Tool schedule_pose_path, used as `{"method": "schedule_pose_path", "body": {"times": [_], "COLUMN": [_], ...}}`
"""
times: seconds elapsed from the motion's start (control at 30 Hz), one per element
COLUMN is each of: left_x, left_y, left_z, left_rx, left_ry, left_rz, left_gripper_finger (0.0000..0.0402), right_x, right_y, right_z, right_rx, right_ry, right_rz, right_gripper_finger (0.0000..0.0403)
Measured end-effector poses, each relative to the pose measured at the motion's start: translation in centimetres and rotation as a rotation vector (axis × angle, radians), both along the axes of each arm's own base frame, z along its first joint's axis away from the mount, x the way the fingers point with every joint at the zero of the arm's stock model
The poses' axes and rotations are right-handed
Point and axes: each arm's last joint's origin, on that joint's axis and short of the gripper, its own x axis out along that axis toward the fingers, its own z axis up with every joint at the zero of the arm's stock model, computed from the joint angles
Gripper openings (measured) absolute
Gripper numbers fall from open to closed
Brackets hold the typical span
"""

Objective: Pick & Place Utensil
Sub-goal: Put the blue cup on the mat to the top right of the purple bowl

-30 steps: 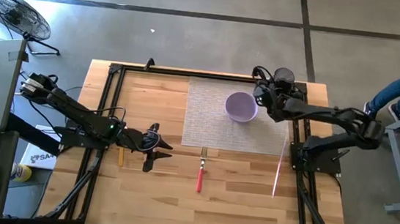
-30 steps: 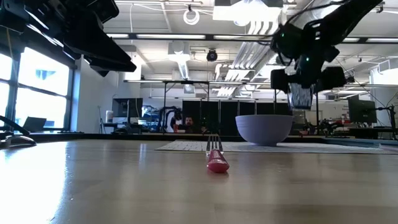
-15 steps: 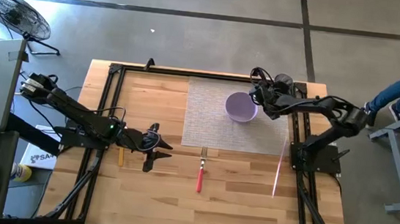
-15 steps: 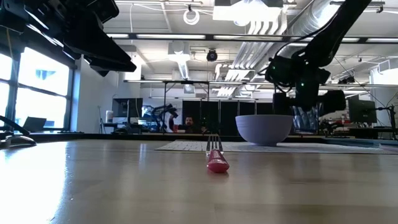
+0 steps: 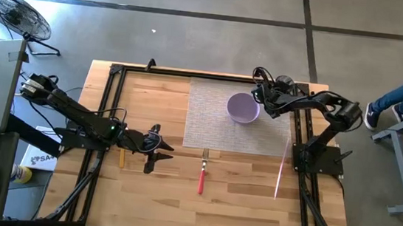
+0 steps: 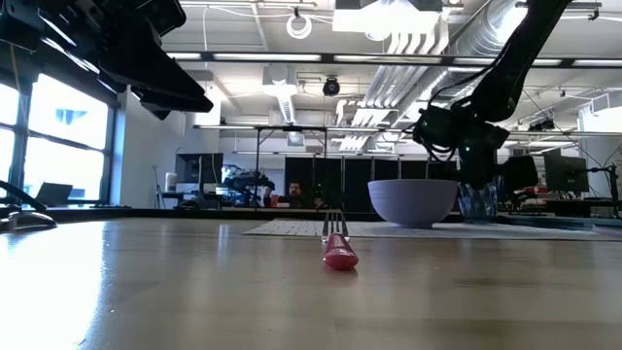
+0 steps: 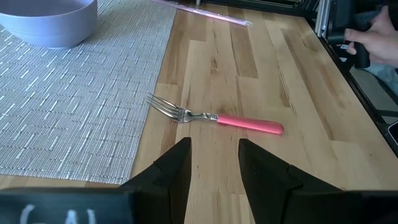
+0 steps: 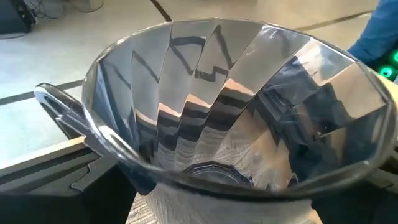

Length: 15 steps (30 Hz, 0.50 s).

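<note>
The pink-handled metal fork [image 5: 201, 177] is seen flat on the wooden table [image 5: 151, 101], just off the grey woven mat [image 5: 215, 122]. The left claw [image 5: 155, 151] is held partly open beside the fork, empty. The right claw [image 5: 266, 97] is spread wide around a clear ribbed glass [image 8: 217, 106] by the mat's far corner.

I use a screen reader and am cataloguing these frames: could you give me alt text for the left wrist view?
A pink-handled fork lies on the bare wooden table, just ahead of the open left gripper. Its tines point toward a woven grey placemat, where a lavender bowl sits at the far end.
</note>
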Motion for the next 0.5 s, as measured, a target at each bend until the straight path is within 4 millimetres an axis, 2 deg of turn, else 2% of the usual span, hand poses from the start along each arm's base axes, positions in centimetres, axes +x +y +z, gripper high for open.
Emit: {"method": "schedule_pose_path", "body": {"times": [0.3,0.5], "left_x": [0.00,0.00], "left_y": [0.00,0.00], "left_z": [0.00,0.00], "left_rx": [0.000,0.000], "left_ry": [0.000,0.000], "left_rz": [0.000,0.000], "left_gripper_finger": [0.0129,0.0129], "right_x": [0.07,0.16], "right_y": [0.01,0.01], "right_z": [0.01,0.01], "right_rx": [0.049,0.059], "right_ry": [0.031,-0.015], "right_rz": [0.050,0.052], "right_gripper_finger": [0.0383,0.0383]}}
